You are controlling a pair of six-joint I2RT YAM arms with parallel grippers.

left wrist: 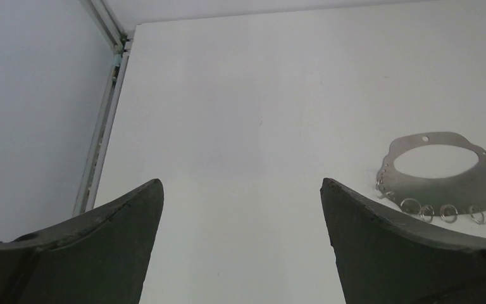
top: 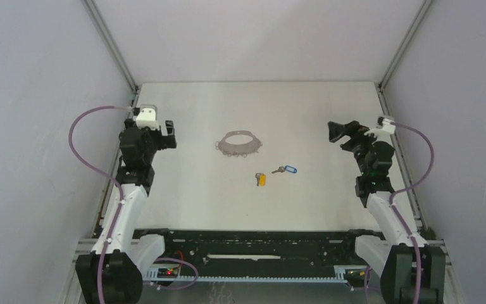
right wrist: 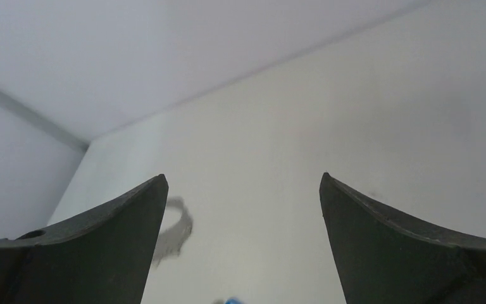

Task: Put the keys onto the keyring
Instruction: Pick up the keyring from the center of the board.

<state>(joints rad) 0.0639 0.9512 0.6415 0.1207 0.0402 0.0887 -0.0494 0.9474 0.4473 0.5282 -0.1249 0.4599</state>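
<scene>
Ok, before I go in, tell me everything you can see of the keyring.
The keyring is a flat, thin hoop of dull grey metal with an oval opening, a small hole at its far edge and tiny holes along the band. Several small wire loops sit along its near edge. It lies flat on the white table, about mid-width. Only the table touches it; the yellow key and blue key lie apart, nearer the arms.

White matte table [top: 190, 202], pale grey panel walls [top: 38, 63] rising from its left, far and right edges, aluminium corner posts [top: 111, 41] slanting up from its far corners, soft even light
</scene>
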